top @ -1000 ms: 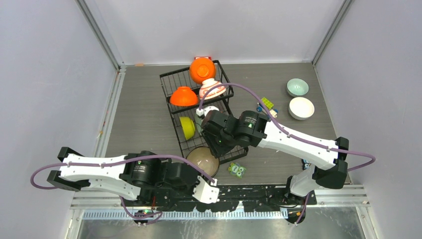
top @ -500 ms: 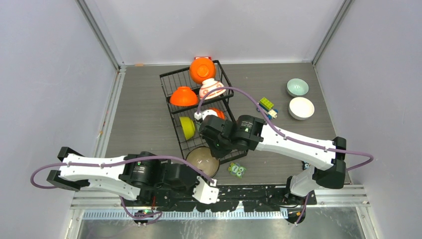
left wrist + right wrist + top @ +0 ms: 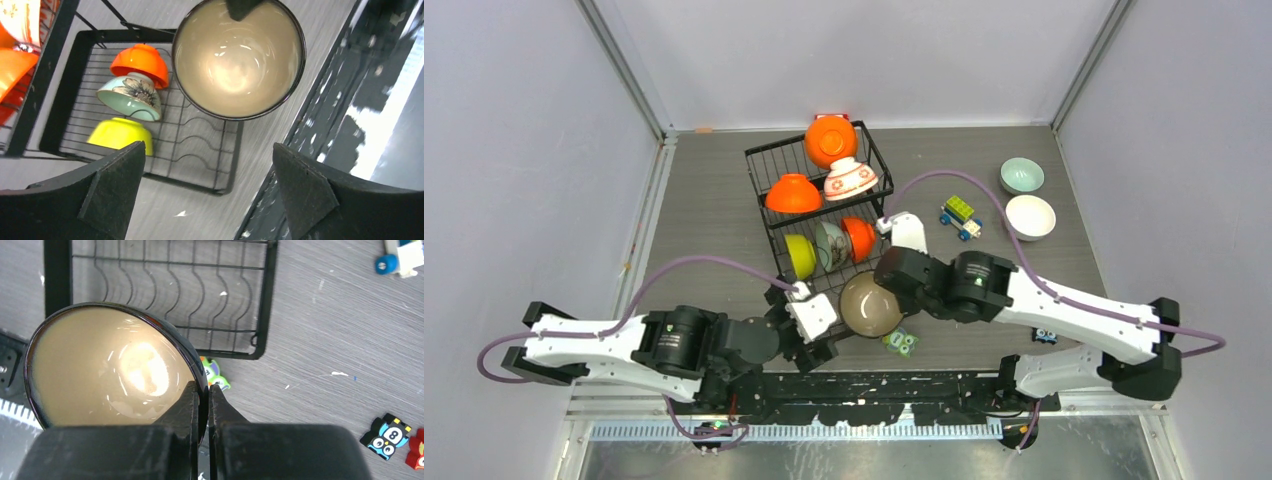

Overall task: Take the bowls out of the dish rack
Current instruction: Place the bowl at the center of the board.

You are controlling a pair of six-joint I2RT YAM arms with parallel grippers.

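The black wire dish rack stands mid-table. It holds two orange bowls and a floral white bowl in its far part. A lime bowl, a teal flowered bowl and another orange bowl stand in its near part. My right gripper is shut on the rim of a dark brown bowl with a beige inside, held over the rack's near right corner. My left gripper is open and holds nothing, near the rack's front edge.
A pale mint bowl and a white bowl sit on the table at the far right. A toy car lies right of the rack. A green monster toy lies under the held bowl, and small figure blocks lie nearer the right arm.
The right gripper shut on the brown bowl's rim and carried it right, off the rack's front section. The left gripper opened and moved up toward the rack's front edge.
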